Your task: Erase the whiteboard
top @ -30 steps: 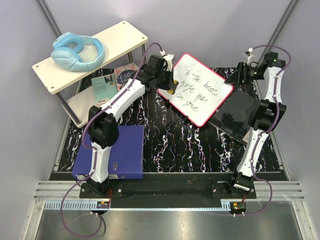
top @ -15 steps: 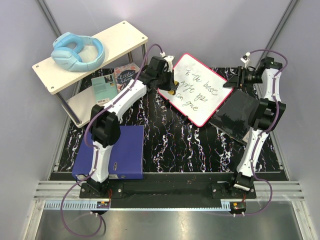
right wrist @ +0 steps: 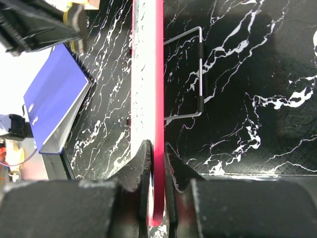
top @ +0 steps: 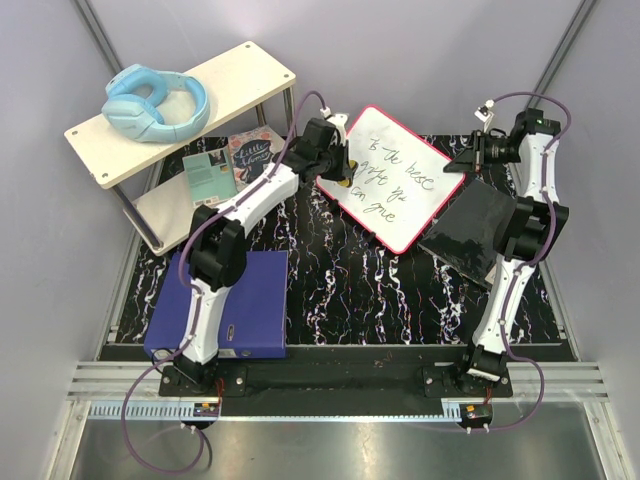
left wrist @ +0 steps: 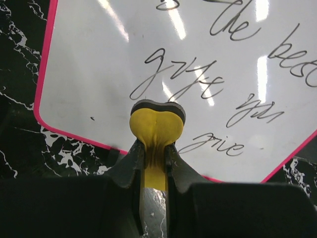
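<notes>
Nearest the arm bases, well to the near left of the whiteboard, a blue-purple binder lies flat on the black marbled table. Just off the whiteboard's near right corner lies a black book or folder.

The whiteboard sits toward the table's far side, turned cornerwise, pink-framed and covered with dark handwriting. At its left edge the left pincer is closed nearly flat on the stem of a yellow eraser. The eraser's dark felt rim sits over the board beside the writing, but whether it touches cannot be told. At the board's far right edge the right pincer is clamped narrowly on the pink frame.

Far left of the whiteboard, pale blue headphones rest on a cream shelf.
</notes>
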Action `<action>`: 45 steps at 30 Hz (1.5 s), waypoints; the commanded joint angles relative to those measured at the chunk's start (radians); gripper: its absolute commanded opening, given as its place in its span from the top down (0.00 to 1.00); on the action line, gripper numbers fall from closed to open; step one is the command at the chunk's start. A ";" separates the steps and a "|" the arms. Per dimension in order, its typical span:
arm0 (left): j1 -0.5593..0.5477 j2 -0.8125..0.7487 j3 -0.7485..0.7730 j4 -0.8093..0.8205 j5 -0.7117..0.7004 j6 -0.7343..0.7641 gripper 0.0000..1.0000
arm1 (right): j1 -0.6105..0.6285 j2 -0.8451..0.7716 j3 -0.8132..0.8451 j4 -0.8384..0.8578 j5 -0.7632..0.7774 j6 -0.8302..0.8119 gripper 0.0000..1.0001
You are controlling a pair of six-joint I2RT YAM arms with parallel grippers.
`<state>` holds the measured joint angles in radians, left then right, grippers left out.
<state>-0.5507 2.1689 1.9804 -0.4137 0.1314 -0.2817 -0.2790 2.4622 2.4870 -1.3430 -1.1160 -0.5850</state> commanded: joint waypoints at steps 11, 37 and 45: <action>-0.015 0.146 0.052 0.291 -0.116 -0.076 1.00 | 0.086 -0.216 -0.123 -0.193 0.126 -0.258 1.00; -0.281 0.129 -0.051 0.359 0.004 0.179 1.00 | 0.132 -0.261 -0.214 -0.197 0.183 -0.305 1.00; -0.186 0.172 0.037 0.325 -0.128 0.046 1.00 | 0.139 -0.266 -0.223 -0.205 0.189 -0.311 1.00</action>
<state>-0.8059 2.2993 1.9663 -0.0826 -0.0032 -0.1410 -0.2157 2.1933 2.2570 -1.2980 -0.9424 -0.7811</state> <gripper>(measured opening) 0.156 0.151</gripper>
